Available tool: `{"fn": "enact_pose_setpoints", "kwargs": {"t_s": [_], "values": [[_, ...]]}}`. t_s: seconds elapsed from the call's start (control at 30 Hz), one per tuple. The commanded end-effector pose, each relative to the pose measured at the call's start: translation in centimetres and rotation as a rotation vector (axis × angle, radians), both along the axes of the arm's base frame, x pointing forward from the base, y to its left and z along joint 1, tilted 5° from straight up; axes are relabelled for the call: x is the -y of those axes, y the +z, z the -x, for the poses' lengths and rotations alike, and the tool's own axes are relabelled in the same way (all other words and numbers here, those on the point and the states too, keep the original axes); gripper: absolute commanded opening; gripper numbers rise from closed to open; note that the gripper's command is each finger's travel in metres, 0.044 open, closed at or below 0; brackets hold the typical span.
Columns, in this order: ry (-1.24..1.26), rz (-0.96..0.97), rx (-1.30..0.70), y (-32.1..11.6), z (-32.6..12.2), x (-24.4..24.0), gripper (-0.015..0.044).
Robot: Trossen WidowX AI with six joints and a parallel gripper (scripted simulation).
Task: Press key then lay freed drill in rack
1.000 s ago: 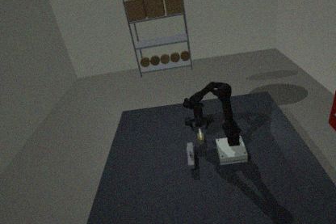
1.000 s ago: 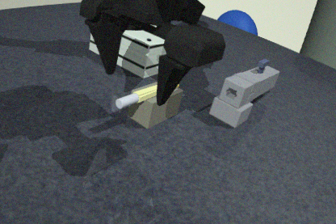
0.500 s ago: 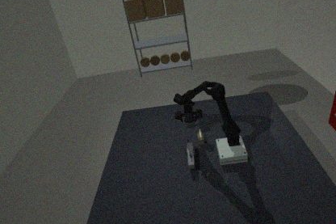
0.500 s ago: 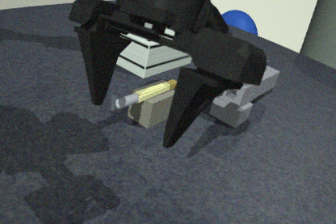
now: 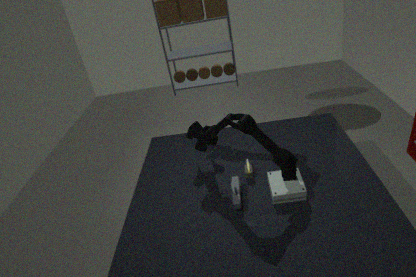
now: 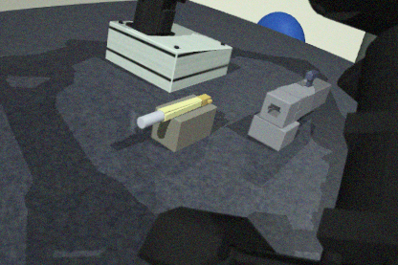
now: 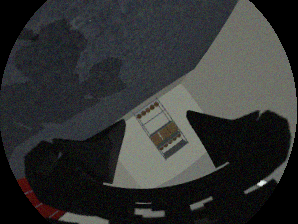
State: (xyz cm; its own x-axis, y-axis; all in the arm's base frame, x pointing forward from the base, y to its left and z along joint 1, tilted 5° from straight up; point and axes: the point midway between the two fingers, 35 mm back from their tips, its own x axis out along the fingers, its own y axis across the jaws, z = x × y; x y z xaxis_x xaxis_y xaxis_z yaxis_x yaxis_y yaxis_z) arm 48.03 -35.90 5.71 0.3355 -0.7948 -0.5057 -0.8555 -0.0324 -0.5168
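Note:
The drill [image 6: 183,108] [image 5: 248,166], yellow with a white tip and an orange end, lies in the groove of the beige rack [image 6: 193,129]. Its white tip sticks out past the rack's end. The grey holder [image 6: 298,102] [image 5: 236,192] stands apart from the rack, with an empty-looking square hole in its near face. The small blue key [image 6: 310,78] stands on top of the holder. My gripper [image 7: 156,118] is open with nothing between the fingers. It is raised beyond the rack and holder, facing away from them; neither shows in the wrist view.
The arm rises from its white base box [image 6: 139,62] [image 5: 286,192], beside the rack. Dark arm parts cover the right and bottom of the exterior view. A blue ball [image 6: 282,26] is behind. A tall shelf [image 5: 200,55] [image 7: 161,129] stands beyond the dark mat [image 5: 165,225].

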Motion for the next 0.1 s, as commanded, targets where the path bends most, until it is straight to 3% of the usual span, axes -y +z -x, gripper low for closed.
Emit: {"fn": "enact_pose_setpoints", "kwargs": {"t_s": [0.0,0.07], "values": [[-0.092,0.14,0.185,0.0,-4.14,0.63,0.044],[-0.108,0.161,0.218,0.01,-4.68,0.64,0.044]]}}
